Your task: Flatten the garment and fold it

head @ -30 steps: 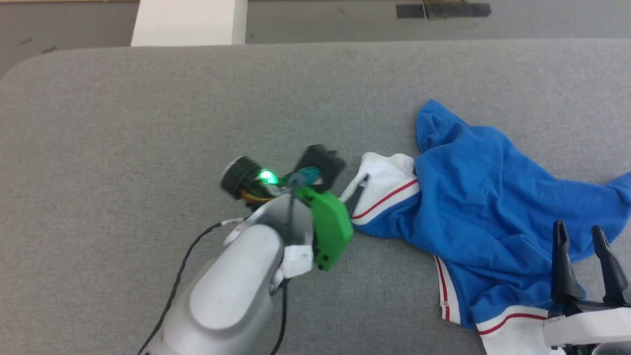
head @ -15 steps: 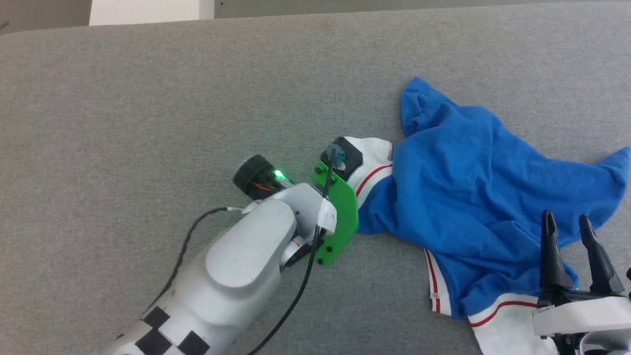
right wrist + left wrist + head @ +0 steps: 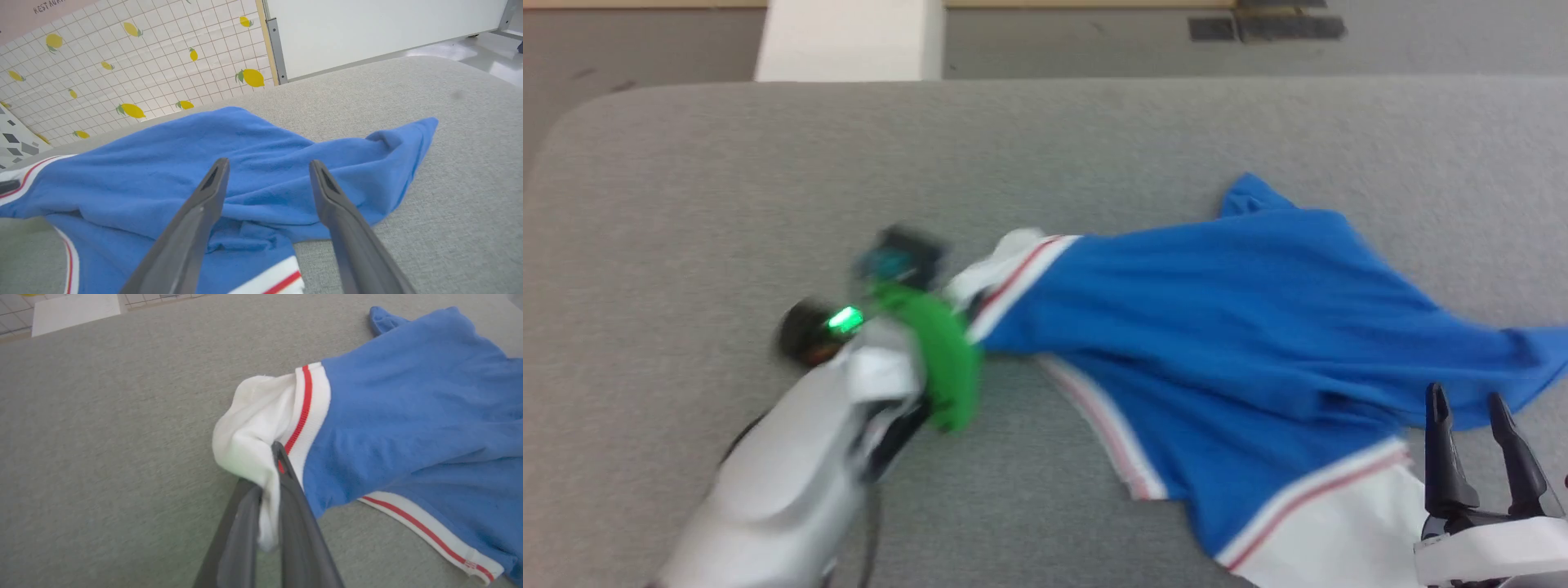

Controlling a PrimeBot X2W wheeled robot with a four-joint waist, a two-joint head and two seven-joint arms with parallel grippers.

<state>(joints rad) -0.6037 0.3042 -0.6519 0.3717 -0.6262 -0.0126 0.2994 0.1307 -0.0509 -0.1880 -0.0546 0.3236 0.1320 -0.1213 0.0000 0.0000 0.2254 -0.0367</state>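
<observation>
The garment is a royal-blue T-shirt with white sleeves and red-striped trim, stretched out across the grey table. My left gripper is shut on its white sleeve, whose cloth is pinched between the two dark fingers; in the head view that sleeve sits at the shirt's left end beside the green wrist mount. My right gripper stands open at the lower right, its fingers over the shirt's blue cloth without holding it. A second white sleeve lies near that gripper.
The grey padded table has free room on its left half and along the back. Beyond its far edge stands a white block on the floor. A tiled wall with lemon prints shows in the right wrist view.
My left gripper has closed on the white sleeve and pulled it left, stretching the crumpled shirt out flatter. The head camera has also shifted. The right gripper has stayed open.
</observation>
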